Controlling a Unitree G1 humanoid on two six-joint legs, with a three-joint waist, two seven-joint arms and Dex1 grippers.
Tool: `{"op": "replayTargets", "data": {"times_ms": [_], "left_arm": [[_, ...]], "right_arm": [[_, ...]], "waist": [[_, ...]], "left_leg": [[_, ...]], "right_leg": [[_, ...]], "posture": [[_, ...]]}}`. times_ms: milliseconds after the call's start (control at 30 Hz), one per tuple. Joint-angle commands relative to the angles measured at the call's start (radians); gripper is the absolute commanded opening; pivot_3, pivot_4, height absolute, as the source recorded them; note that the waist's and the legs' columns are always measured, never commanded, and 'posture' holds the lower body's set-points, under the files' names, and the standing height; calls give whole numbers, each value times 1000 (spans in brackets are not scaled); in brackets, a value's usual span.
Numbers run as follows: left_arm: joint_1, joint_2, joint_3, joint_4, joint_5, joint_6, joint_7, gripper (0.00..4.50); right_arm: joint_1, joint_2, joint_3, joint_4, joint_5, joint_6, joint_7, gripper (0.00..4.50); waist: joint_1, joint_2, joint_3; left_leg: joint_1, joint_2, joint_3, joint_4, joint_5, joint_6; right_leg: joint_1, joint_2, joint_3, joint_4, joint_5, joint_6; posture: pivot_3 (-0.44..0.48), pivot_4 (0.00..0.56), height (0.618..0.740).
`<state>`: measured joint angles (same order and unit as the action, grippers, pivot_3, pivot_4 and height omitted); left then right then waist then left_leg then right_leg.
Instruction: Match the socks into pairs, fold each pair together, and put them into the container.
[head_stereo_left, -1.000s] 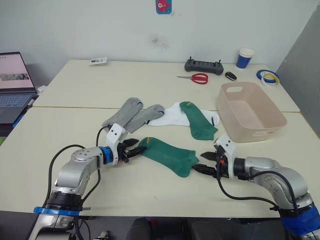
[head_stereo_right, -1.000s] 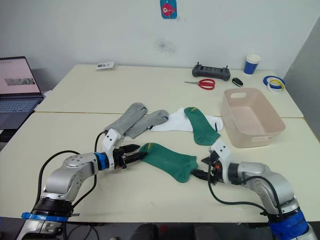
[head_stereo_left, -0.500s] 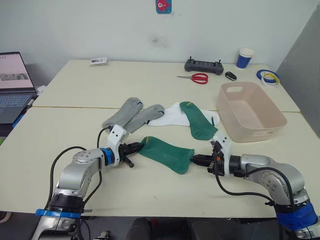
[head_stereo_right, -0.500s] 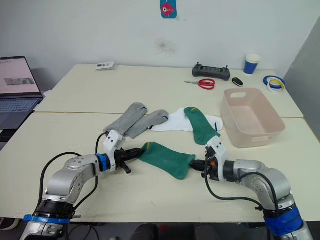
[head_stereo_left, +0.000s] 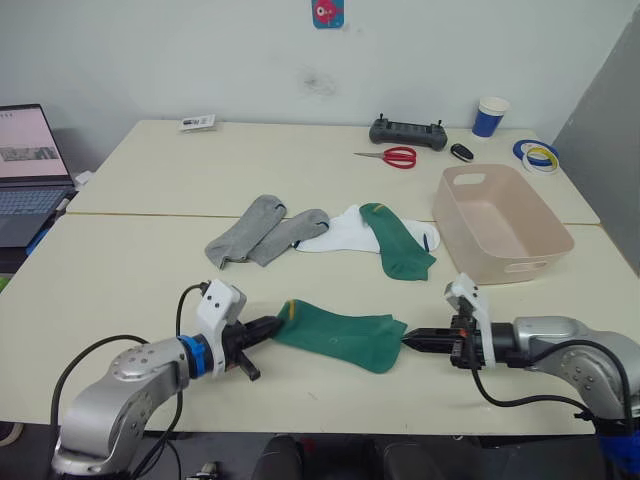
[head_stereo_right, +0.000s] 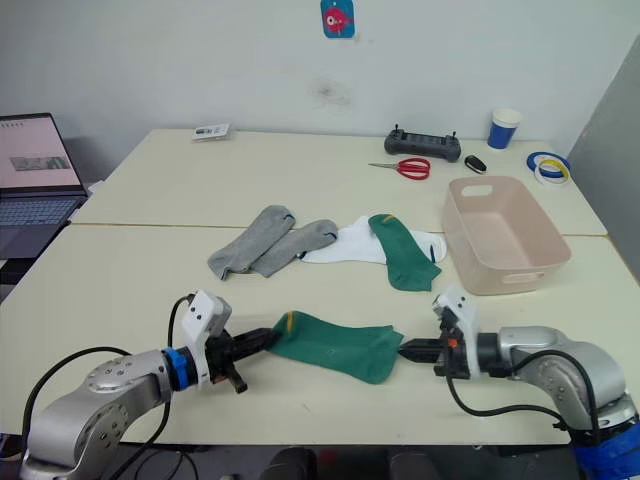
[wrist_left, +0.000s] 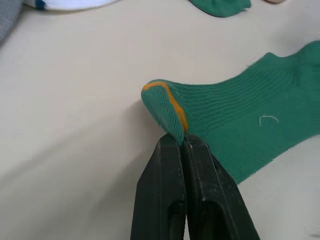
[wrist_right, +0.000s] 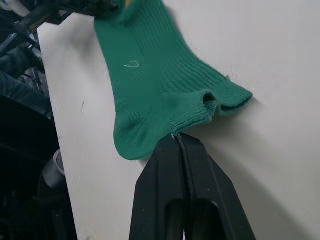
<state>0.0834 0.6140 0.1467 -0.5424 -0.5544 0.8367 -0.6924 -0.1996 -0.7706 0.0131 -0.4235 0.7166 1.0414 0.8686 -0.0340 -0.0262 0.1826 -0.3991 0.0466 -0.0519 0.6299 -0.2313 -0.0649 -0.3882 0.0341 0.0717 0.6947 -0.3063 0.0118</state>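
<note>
Two hands pinched shut: left hand (head_stereo_left: 262, 329) on toe, right hand (head_stereo_left: 418, 338) on cuff of dark green fabric sock (head_stereo_left: 340, 334), front counter (head_stereo_left: 150, 270) | step: pairing | next: you lay it flat on the table.

Scissors (head_stereo_left: 399, 156); remote (head_stereo_left: 407, 132); cup (head_stereo_left: 490, 116); laptop (head_stereo_left: 26, 170)

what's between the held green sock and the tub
Nothing visible. The green sock, pinched by the left gripper and right gripper, has bare table between it and the tub.
</note>
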Motion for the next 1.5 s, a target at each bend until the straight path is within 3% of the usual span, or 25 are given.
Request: {"op": "replayTargets", "data": {"times_ms": [33, 233, 367, 433, 567, 800, 933, 1133, 1267, 1500], "left_arm": [[53, 17, -28, -72, 25, 3, 43, 0], [57, -39, -145, -51, 89, -48, 110, 0], [66, -49, -160, -41, 101, -68, 117, 0], [84, -42, -141, -57, 75, -72, 92, 454], [95, -23, -115, -57, 46, -70, 59, 1546], [105, 98, 59, 73, -37, -96, -92, 3779], [49, 112, 73, 153, -48, -131, -140, 3779], [-24, 44, -39, 185, -4, -148, -106, 3779], [-23, 17, -87, 176, 21, -152, -83, 2640], [-10, 8, -99, 140, 3, -145, -87, 320]], "right_arm": [[34, -57, -52, -32, 53, 16, 53, 39], [83, -82, -13, -7, 13, -36, 74, 39], [105, -94, 0, -25, 14, -37, 80, 39], [113, -107, 0, -29, 5, -35, 72, 0], [101, -113, -7, -11, 2, -19, 49, 957], [63, -132, -37, 37, -6, -26, 47, 3458], [21, -74, -52, 56, 45, 32, 11, 3458], [6, -14, -29, 56, 50, 81, -40, 3458], [14, -4, -20, 64, 41, 78, -51, 3495], [18, -3, -17, 89, 31, 58, -40, 1057]], "waist": [[1, 0, 0], [1, 0, 0], [2, 0, 0], [2, 0, 0], [1, 0, 0], [-1, 0, 0], [-1, 1, 0], [4, 0, 0], [4, 0, 0], [3, 0, 0]], "left_leg": [[0, 0, 0, 0, 0, 0], [0, 0, 0, 0, 0, 0], [0, 0, 0, 0, 0, 0], [0, 0, 0, 0, 0, 0], [0, 0, 0, 0, 0, 0], [1, 1, 0, -1, 0, 0], [1, 1, 0, -1, 0, 0], [-3, 0, 1, -1, 0, 0], [-3, 0, 2, -1, -1, 1], [-3, 0, 2, -2, -1, 1]], "right_leg": [[0, 0, 0, -1, 0, 0], [0, 0, 0, -1, 0, 0], [0, 0, 0, -2, 0, 0], [0, 0, 0, -2, 0, 0], [0, 0, 0, -2, 0, 0], [0, 0, 0, -2, 0, -1], [0, 0, 0, -2, -1, -1], [0, 0, -1, -9, 1, 2], [1, -1, 0, -12, 1, 2], [1, 0, 0, -12, 1, 2]], "posture": [[0, 150, 740], [0, 150, 740], [0, 150, 740], [0, 150, 740], [0, 150, 740], [0, 150, 740], [0, 150, 740], [0, 150, 740], [0, 150, 740], [0, 150, 740]]}}
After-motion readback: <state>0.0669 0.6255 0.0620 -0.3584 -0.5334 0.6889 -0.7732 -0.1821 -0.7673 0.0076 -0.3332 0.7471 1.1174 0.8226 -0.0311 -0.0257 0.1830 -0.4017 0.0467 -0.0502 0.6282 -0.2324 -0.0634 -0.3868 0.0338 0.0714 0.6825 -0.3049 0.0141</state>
